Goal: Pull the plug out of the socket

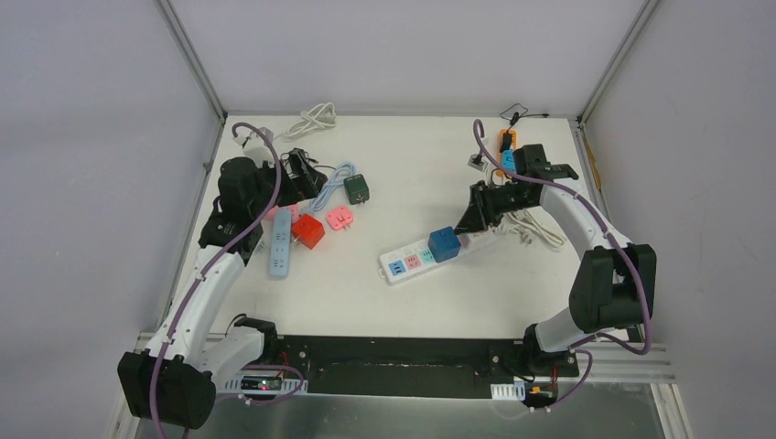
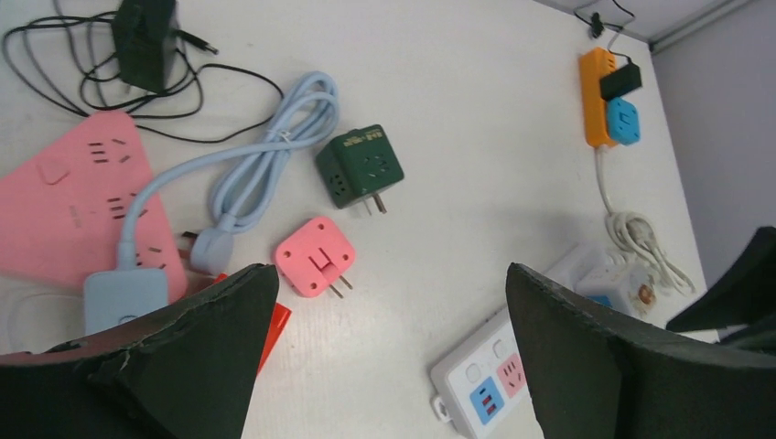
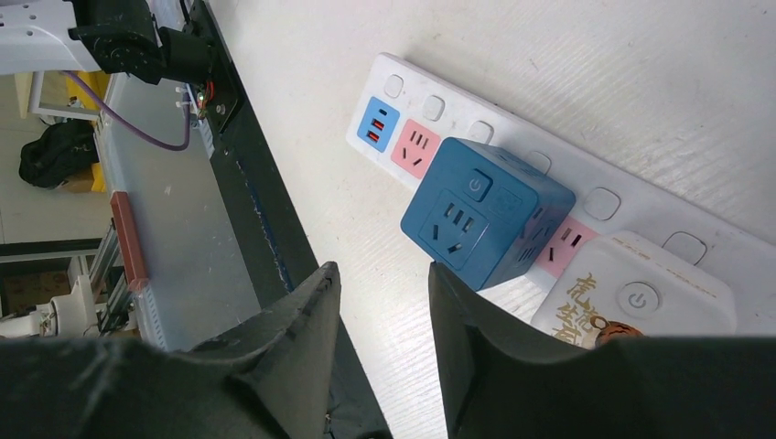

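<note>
Only the right wrist view shows the task's thing up close: the blue plug sits seated in the white strip, with a cream cube just beside it on the same strip. The right claw hangs above the right end of that strip. Its fingers stand a narrow gap apart with nothing between them, and they do not touch the plug. The top view places the strip mid-table, lying aslant, with the right claw over its right end. It alone shows the whole of a pale blue strip by the left arm and a coiled white cable at the far edge. The left wrist view shows the left claw spread wide and holding nothing, well apart from the plug. It alone shows plainly a pink strip, mostly hidden under the arm from above. Strips number four: white, pink, pale blue and orange. Cubes number five: blue and cream on the white strip, and green, pink and red lying loose, the red one half under a left finger. The orange strip carries a cyan block and a black plug. A looped blue cable and a black adapter lie near the pink strip.
</note>
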`<state>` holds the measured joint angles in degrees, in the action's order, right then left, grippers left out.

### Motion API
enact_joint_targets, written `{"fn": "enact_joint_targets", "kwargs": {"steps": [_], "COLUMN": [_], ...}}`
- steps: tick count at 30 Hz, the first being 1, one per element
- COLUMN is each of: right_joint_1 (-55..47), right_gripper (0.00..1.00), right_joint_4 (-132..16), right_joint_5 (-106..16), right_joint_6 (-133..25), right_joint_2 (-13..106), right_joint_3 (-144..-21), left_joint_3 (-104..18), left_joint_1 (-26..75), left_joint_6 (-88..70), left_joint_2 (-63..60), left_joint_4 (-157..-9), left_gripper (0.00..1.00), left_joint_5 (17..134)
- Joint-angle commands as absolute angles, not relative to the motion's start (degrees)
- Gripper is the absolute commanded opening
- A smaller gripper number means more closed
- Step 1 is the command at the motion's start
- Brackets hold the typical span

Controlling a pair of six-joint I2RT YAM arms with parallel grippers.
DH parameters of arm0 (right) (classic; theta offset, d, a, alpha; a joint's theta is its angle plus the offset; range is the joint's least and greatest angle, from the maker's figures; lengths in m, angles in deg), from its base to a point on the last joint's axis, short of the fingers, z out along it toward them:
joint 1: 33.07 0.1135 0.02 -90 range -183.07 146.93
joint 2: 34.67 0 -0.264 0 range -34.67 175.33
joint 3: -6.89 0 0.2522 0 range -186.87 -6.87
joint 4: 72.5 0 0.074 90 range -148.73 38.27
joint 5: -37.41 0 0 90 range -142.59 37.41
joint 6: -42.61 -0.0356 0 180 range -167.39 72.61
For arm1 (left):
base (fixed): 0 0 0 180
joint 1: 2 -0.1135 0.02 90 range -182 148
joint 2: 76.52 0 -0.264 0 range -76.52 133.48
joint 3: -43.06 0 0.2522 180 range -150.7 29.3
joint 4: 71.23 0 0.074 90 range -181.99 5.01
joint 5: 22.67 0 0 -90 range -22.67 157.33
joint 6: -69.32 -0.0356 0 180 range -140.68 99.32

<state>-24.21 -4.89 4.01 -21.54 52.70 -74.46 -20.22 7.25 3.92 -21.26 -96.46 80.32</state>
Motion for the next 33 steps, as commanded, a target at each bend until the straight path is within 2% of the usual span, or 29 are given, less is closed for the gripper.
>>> {"fn": "enact_joint_targets", "kwargs": {"steps": [1,13,19,33], "right_joint_1": [-25.1,-26.8,-27.6,-29.5], "right_gripper": [0.44,0.44,0.44,0.44], "right_joint_4": [-5.5,-5.8,-6.2,-7.7], "right_joint_5": [6.5,7.1,7.4,8.2], "right_joint_6": [-20.6,-21.1,-21.6,-23.5], "right_joint_2": [49.8,49.5,49.4,49.1], "right_joint_3": [-74.5,-74.3,-74.1,-73.4], "left_joint_3": [-18.9,-16.0,-16.2,-24.0], "left_joint_1": [6.7,9.1,17.4,37.7], "left_joint_6": [7.9,18.8,16.3,4.2], "left_joint_2": [-21.2,-18.4,-16.9,-5.1], "left_joint_4": [-90.3,-85.1,-83.3,-84.0], "left_gripper": [0.98,0.97,0.97,0.94], "left_joint_5": [90.1,97.3,92.4,80.7]}}
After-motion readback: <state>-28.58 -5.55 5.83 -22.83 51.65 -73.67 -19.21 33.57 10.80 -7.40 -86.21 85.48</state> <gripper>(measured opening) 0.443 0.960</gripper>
